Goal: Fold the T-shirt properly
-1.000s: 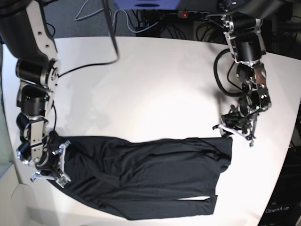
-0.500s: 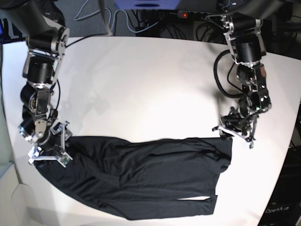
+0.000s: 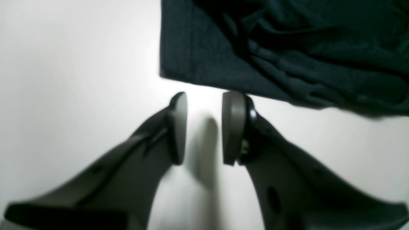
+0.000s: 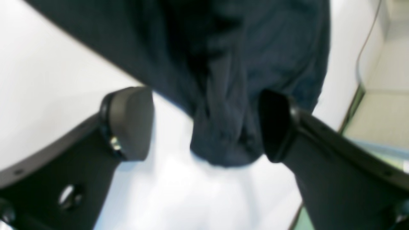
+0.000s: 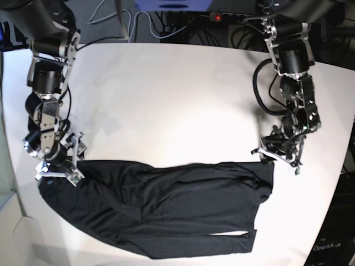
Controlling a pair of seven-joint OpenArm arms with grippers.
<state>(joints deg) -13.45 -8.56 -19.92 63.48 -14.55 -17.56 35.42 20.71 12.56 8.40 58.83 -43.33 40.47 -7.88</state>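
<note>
White counter (image 5: 177, 100) fills most of my base view, the biggest thing here. On it the T-shirt (image 5: 166, 208) lies as a long dark band across the near part, folded over itself, wrinkled, running from the near left edge to about right of centre, with a small slit of white showing near its lower right.

Base view gives me both arms at the shirt's two ends. Left gripper (image 5: 279, 155) sits at the shirt's upper right corner; right gripper (image 5: 57, 170) sits at the upper left corner. From here I can't read either gap.

The wrist views fill that in. Left wrist view: left gripper (image 3: 204, 127) has its jaws apart with a modest gap, only bare counter (image 3: 64, 95) between the pads; the shirt's (image 3: 287, 48) straight hem corner lies just beyond the tips, and the pad on that view's right is at or just touching the hem edge, can't tell which. Nothing grasped.

Right wrist view, blurry: right gripper (image 4: 204, 124) has jaws spread wide, released. A bunched lobe of the shirt (image 4: 223, 95) hangs into the gap between the pads, close to the dark pad on that view's right, well clear of the other. Not clamped. Counter edge and floor show at far right.
</note>
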